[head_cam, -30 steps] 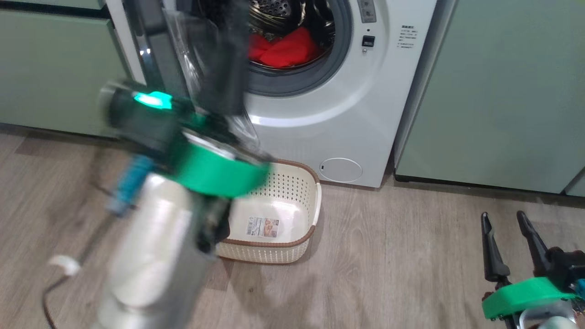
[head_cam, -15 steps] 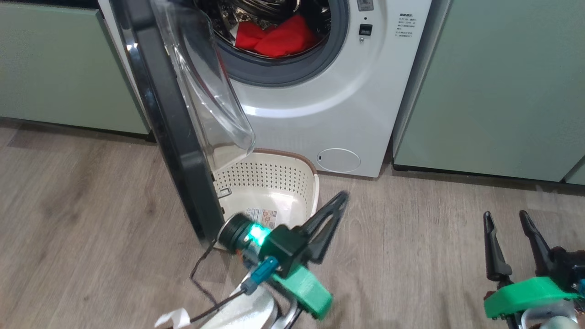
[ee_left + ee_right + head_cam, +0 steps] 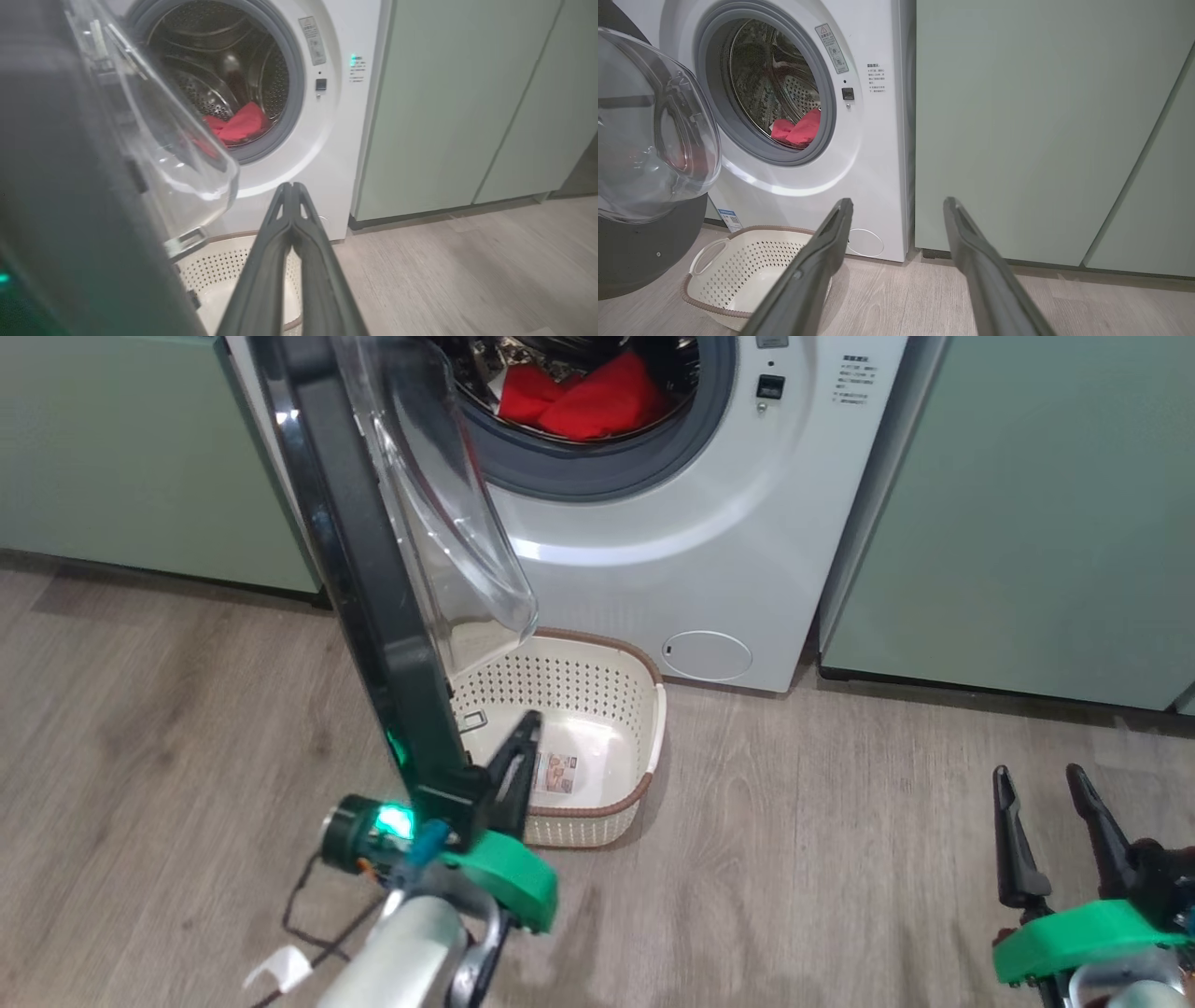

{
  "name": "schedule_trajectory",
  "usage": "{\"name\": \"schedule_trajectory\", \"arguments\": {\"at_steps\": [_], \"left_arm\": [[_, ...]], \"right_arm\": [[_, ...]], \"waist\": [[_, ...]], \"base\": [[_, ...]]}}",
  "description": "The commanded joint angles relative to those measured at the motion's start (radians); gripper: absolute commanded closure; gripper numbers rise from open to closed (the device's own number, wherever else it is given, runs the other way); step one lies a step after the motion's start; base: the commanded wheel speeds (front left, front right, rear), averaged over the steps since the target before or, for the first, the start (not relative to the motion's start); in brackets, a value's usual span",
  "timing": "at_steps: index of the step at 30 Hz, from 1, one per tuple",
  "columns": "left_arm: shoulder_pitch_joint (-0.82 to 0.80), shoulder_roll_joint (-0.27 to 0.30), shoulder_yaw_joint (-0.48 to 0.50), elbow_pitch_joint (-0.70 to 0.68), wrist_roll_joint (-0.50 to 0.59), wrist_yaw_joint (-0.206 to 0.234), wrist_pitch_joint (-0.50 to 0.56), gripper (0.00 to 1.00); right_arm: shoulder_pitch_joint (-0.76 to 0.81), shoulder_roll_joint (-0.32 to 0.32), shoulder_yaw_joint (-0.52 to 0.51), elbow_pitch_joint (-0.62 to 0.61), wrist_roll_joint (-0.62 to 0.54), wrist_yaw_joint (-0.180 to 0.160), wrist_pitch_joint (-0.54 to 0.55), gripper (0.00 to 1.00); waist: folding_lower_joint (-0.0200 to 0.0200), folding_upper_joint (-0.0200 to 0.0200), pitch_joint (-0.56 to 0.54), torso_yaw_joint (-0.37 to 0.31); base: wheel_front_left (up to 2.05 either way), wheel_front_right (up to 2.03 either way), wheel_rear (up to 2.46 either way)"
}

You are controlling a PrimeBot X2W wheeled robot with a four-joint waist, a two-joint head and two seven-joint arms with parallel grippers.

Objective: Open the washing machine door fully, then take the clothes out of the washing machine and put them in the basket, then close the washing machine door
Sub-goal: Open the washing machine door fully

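Observation:
The washing machine (image 3: pixel 653 569) is white, and its door (image 3: pixel 359 579) stands partly open with the black rim edge-on and the clear bowl (image 3: pixel 448 513) facing the drum. Red clothes (image 3: pixel 588 401) lie inside the drum. The cream basket (image 3: pixel 644 663) sits on the floor below the door. My left gripper (image 3: pixel 530 723) is shut and holds nothing, its fingers close by the inner side of the door's lower rim, above the basket. In the left wrist view the shut left gripper (image 3: pixel 290 186) points at the machine, with the door (image 3: pixel 70 196) at its left. My right gripper (image 3: pixel 1038 775) hangs open low at the right.
Pale green cabinets (image 3: pixel 1027 504) flank the machine on both sides. A small round white flap (image 3: pixel 707 655) sits low on the machine's front. Wood-look floor (image 3: pixel 822 859) lies open between basket and right gripper. A cable (image 3: pixel 308 915) trails from my left wrist.
My left arm has dropped from in front of the door to near the floor, then moved left to the door's lower rim. The camera shifted slightly. My right gripper stays put.

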Motion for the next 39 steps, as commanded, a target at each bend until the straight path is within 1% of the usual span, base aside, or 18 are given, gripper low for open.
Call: {"name": "schedule_trajectory", "arguments": {"at_steps": [1,11,17,21,27,29,33,38,39], "left_arm": [[-0.042,0.011,0.065,-0.016,0.008,0.007,-0.009,1.00],[-0.024,0.010,0.190,0.025,0.026,0.008,-0.009,1.00],[0.010,0.015,0.276,0.014,0.028,0.008,-0.009,1.00],[0.036,0.032,0.346,-0.004,0.032,0.010,-0.009,1.00],[0.040,0.081,0.465,-0.008,0.037,0.006,-0.009,1.00],[0.035,0.091,0.482,-0.003,0.038,0.003,-0.009,1.00],[-0.001,0.122,0.549,0.039,0.038,-0.011,-0.009,1.00],[-0.066,0.146,0.632,0.133,0.023,-0.027,-0.009,1.00],[-0.092,0.150,0.662,0.163,0.019,-0.029,-0.009,1.00]], "right_arm": [[-0.022,-0.021,0.019,-0.037,0.003,-0.001,-0.006,0.00],[-0.020,-0.016,0.024,-0.038,0.006,-0.001,-0.006,0.00],[-0.017,-0.016,0.022,-0.037,0.007,-0.001,-0.006,0.00],[-0.014,-0.014,0.023,-0.035,0.009,-0.001,-0.006,0.00],[-0.015,-0.014,0.034,-0.033,0.010,-0.001,-0.006,0.00],[-0.017,-0.015,0.038,-0.034,0.010,-0.001,-0.006,0.00],[-0.021,-0.023,0.045,-0.036,0.011,-0.001,-0.006,0.00],[-0.026,-0.032,0.050,-0.035,0.014,-0.001,-0.006,0.00],[-0.031,-0.034,0.052,-0.035,0.014,-0.001,-0.006,0.00]], "waist": [[0.0000,-0.0001,0.001,0.006],[0.0000,-0.0001,0.001,0.038],[0.0000,-0.0001,-0.003,0.062],[0.0000,-0.0001,-0.003,0.080],[0.0000,-0.0001,0.005,0.106],[0.0000,-0.0001,0.007,0.109],[0.0000,-0.0001,0.019,0.125],[0.0000,-0.0001,0.036,0.140],[0.0000,-0.0001,0.045,0.143]], "base": [[0.00,0.00,0.00],[0.00,0.00,0.00],[0.00,0.00,0.00],[0.00,0.00,0.00],[0.00,0.00,0.00],[0.00,0.00,0.00],[0.00,0.00,0.00],[0.00,0.00,0.00],[0.00,0.00,0.00]]}}
